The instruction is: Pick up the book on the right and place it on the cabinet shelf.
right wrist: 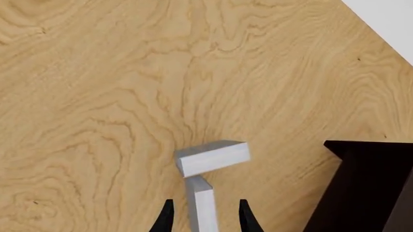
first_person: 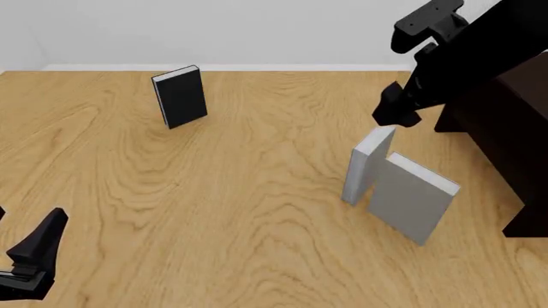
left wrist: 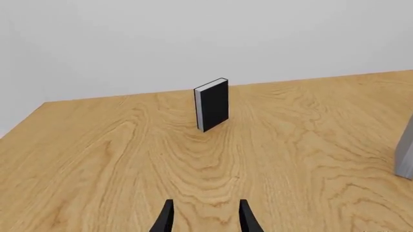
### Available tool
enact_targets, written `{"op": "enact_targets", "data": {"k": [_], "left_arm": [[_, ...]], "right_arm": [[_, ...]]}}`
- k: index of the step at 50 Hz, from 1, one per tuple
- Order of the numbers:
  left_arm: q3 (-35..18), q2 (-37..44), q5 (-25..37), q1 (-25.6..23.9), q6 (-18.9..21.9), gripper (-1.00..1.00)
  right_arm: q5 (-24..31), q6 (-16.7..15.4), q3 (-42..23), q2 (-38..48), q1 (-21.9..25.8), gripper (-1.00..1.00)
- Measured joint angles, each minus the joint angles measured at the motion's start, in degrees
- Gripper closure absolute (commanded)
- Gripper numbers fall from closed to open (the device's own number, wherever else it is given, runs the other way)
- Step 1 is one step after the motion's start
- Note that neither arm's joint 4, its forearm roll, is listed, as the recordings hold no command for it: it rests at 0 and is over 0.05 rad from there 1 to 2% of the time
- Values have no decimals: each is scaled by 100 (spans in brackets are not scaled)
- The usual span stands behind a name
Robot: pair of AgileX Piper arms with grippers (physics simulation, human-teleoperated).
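Observation:
Two light grey books stand close together on the right of the table. The book, the thinner and rightmost one, shows its broad cover; from above its narrow top edge lies between my right fingertips in the wrist view. My right gripper hangs open above the pair, apart from them. The very dark cabinet stands just right of the books, its corner beside the gripper; its shelf board is not plainly visible. My left gripper is open and empty at the near left.
The thicker grey book stands touching the left of the target, and its top shows from above. A black book with white pages stands upright at the far left, ahead of the left gripper.

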Motion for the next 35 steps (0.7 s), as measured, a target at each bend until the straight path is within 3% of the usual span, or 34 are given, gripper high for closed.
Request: {"op": "enact_targets", "data": {"k": [35], "left_arm": [[0,-8,40,21,44,-100]], "right_arm": [[-654,14,699,186,-36,-100]]}}
